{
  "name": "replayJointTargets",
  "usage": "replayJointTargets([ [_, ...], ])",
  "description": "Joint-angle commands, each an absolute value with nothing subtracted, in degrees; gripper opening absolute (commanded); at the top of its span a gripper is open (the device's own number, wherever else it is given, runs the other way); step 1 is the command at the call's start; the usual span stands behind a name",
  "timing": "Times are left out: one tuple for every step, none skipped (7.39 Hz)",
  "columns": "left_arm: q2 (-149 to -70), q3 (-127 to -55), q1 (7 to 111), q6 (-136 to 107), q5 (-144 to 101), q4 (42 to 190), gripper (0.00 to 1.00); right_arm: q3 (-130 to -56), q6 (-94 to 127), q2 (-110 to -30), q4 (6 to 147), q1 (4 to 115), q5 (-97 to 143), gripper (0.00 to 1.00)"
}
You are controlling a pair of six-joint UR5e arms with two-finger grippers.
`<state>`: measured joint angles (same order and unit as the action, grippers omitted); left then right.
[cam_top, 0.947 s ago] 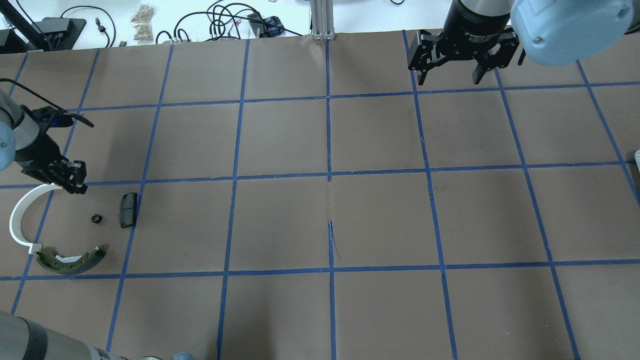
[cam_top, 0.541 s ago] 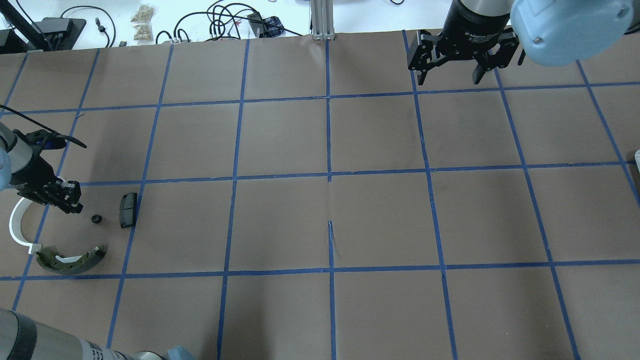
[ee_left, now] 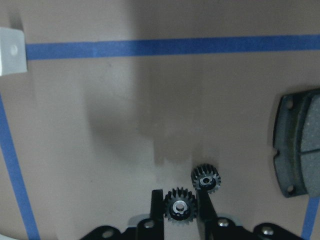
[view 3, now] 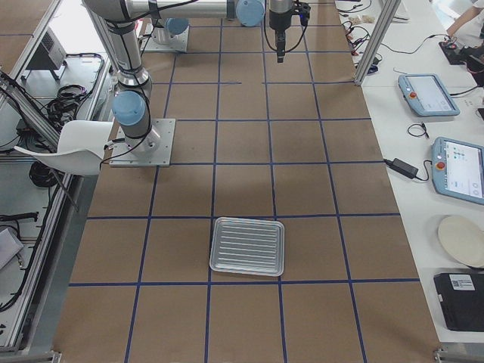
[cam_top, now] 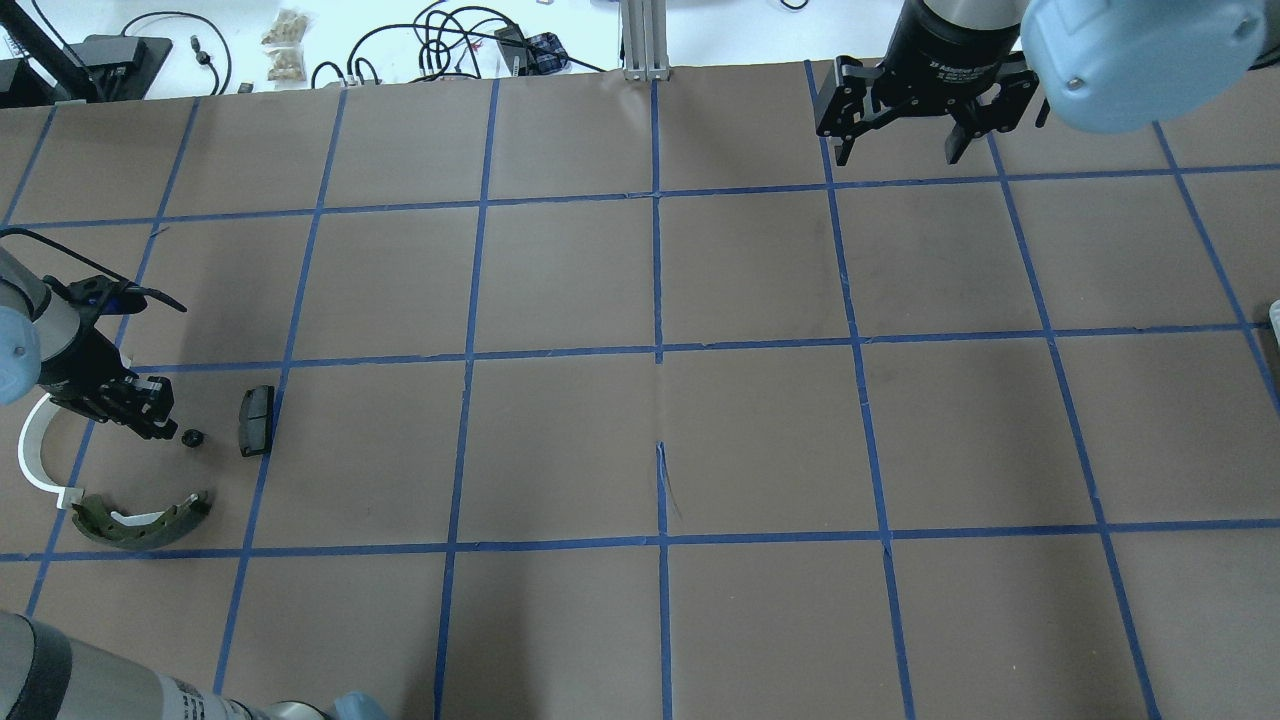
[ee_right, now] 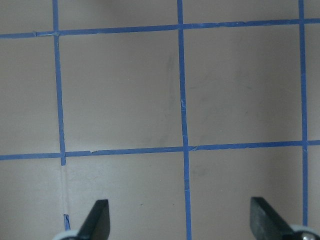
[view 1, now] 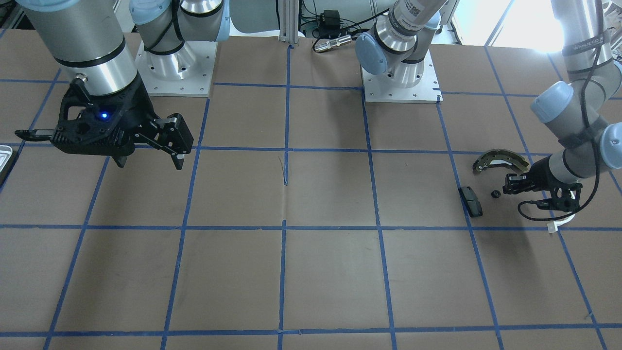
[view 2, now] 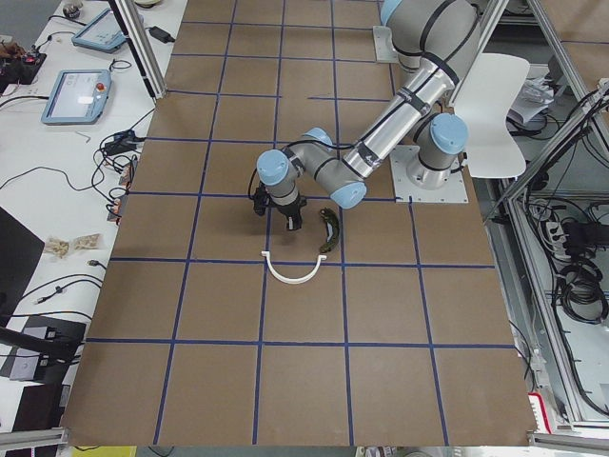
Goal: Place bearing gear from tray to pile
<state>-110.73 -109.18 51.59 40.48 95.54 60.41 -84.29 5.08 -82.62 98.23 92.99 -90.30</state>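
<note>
My left gripper (ee_left: 179, 220) is shut on a small black bearing gear (ee_left: 179, 206) just above the paper. A second gear (ee_left: 205, 178) lies on the paper right beside it and also shows in the overhead view (cam_top: 192, 437). Around it lies the pile: a black pad (cam_top: 255, 420), a white plastic arc (cam_top: 30, 455) and an olive brake shoe (cam_top: 145, 522). The left gripper (cam_top: 155, 412) hovers over the arc's open side. My right gripper (cam_top: 905, 140) is open and empty at the table's far edge. The silver tray (view 3: 247, 246) holds nothing visible.
Brown paper with a blue tape grid covers the table. Cables and small bags lie beyond the far edge (cam_top: 440, 40). The tray's rim (view 1: 4, 158) shows at the front view's left edge, far from the pile.
My left gripper has moved toward the robot and slightly right, from over the arc's far end to beside the loose gear. The pile's parts and the right arm have not moved.
</note>
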Motion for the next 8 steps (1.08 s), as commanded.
replayJointTargets([
  [-111.3,-109.2,51.6,40.9,95.5,59.7,0.05,-84.3,5.0,-82.6,98.3,93.0,-90.3,1.0],
  [-111.3,-109.2,51.6,40.7,95.6,59.7,0.3,-84.3,5.2,-82.6,98.3,93.0,-90.3,1.0],
  [-111.3,-109.2,51.6,40.8,95.6,59.8,0.84,-84.4,5.2,-82.6,98.3,93.0,-90.3,1.0],
  [-111.3,-109.2,51.6,40.8,95.5,59.8,0.93,-84.4,5.2,-82.6,98.3,93.0,-90.3,1.0],
  [-111.2,-109.0,51.7,40.8,95.5,59.9,0.96,-84.4,5.2,-82.6,98.3,93.0,-90.2,1.0],
  [-110.2,-108.5,52.0,40.7,95.5,60.6,0.97,-84.4,5.1,-82.5,98.5,93.0,-90.2,1.0],
  [-109.0,-107.9,52.7,40.7,95.5,60.9,1.0,-84.4,5.1,-82.6,98.5,93.0,-90.2,1.0],
  [-107.8,-105.9,53.2,40.6,95.5,62.4,1.0,-84.4,5.1,-82.5,98.5,93.0,-90.2,1.0],
])
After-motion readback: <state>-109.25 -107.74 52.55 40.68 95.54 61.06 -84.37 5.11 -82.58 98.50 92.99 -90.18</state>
